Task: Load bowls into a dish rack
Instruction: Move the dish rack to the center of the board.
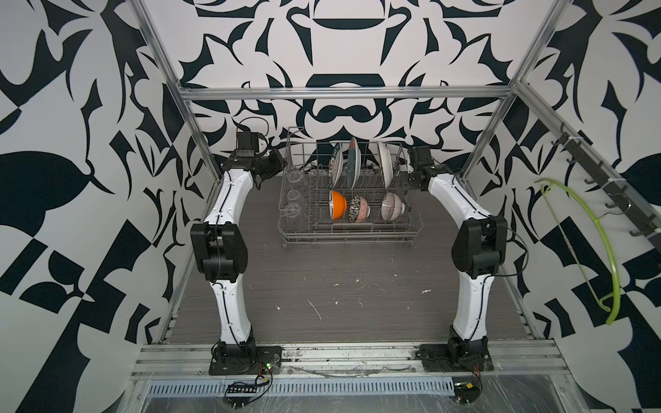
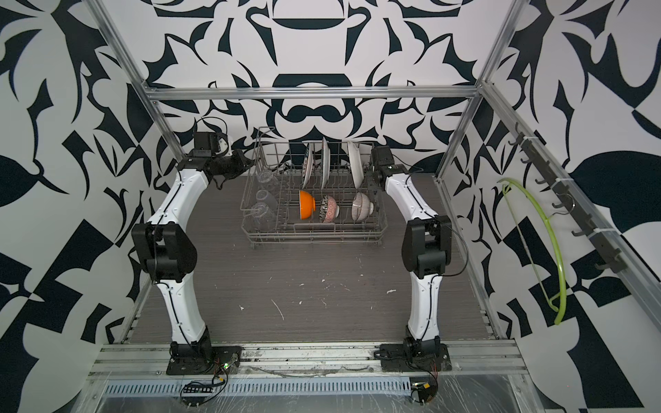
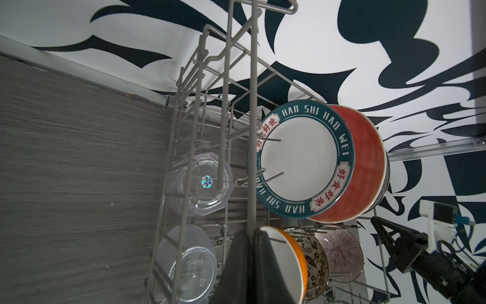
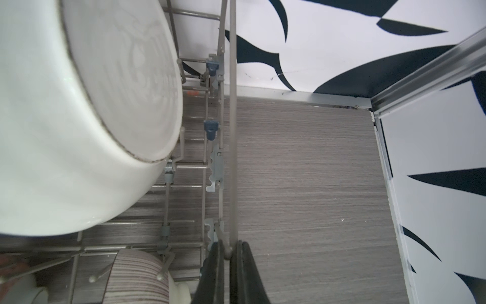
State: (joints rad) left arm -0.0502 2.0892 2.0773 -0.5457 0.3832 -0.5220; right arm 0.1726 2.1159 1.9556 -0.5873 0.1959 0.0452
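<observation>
The grey wire dish rack (image 1: 352, 237) (image 2: 314, 237) stands at the back of the table. In its front row three bowls stand on edge: orange (image 1: 338, 204) (image 2: 307, 204), floral (image 1: 358, 209) (image 2: 328, 209), striped (image 1: 392, 206) (image 2: 362, 206). My left gripper (image 1: 280, 162) (image 3: 251, 231) is shut on a wire of the rack's left side. My right gripper (image 1: 406, 178) (image 4: 229, 247) is shut on a wire of its right side. The left wrist view shows the orange bowl (image 3: 298, 256), the floral bowl (image 3: 315, 260) and the striped bowl (image 3: 342, 250) in line. The striped bowl (image 4: 136, 276) sits just inside the right gripper's wire.
Three plates stand in the rack's rear row: teal-rimmed (image 3: 299, 163), red (image 3: 368, 163), white (image 4: 79, 105). Clear glasses (image 1: 295, 200) fill the rack's left column. A green hanger (image 1: 604, 243) hangs on the right wall. Bare grey table (image 1: 339, 304) lies in front of the rack.
</observation>
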